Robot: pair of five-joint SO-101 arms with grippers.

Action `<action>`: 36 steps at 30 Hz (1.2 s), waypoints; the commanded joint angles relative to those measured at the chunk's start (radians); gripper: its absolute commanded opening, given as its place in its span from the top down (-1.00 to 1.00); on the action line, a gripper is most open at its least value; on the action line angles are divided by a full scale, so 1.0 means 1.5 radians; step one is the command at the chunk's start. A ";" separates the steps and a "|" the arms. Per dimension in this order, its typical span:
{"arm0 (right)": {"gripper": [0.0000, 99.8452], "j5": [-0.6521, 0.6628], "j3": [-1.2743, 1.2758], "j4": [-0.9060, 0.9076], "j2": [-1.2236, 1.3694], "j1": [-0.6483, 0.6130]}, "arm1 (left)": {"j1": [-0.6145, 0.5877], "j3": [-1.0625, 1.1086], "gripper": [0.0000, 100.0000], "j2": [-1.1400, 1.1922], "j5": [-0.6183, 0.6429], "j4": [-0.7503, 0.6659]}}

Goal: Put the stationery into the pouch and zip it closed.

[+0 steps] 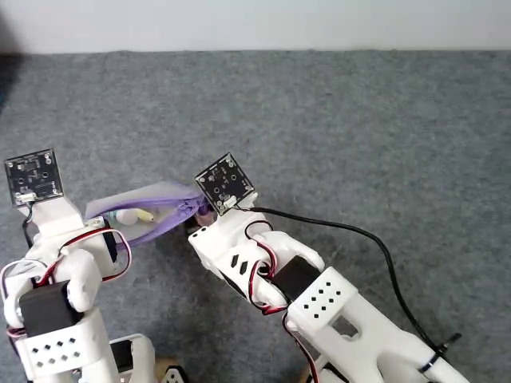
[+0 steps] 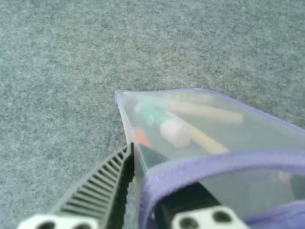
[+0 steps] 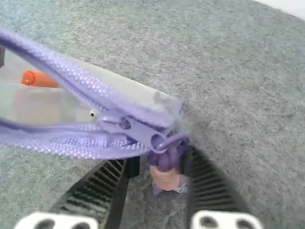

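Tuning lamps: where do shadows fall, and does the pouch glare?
High view: even light, faint shadow beneath the arms. Right wrist view: shadow on the carpet beside the zipper pull. Left wrist view: no glare, stationery visible through the pouch.

surface: grey felt-like mat (image 1: 359,120) | far edge: white wall (image 1: 255,24) | light: even, soft

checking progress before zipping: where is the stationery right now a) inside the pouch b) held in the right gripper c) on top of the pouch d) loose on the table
a: in the left wrist view the stationery lies inside the pouch, seen through its clear wall.
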 commanded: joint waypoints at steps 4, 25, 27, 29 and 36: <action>0.95 0.009 -0.017 -0.013 0.020 0.008 | 0.002 -0.001 0.98 0.004 0.002 -0.014; 0.98 0.170 -0.030 0.105 -0.191 0.121 | 0.001 -0.108 0.72 0.003 0.053 0.030; 0.98 0.184 -0.030 0.105 -0.208 0.123 | 0.003 -0.140 0.67 0.003 0.071 0.053; 0.98 0.195 -0.030 0.105 -0.220 0.123 | 0.003 -0.172 0.61 0.003 0.082 0.073; 0.98 0.282 -0.031 0.105 -0.275 0.101 | 0.003 -0.253 0.55 0.003 0.078 0.114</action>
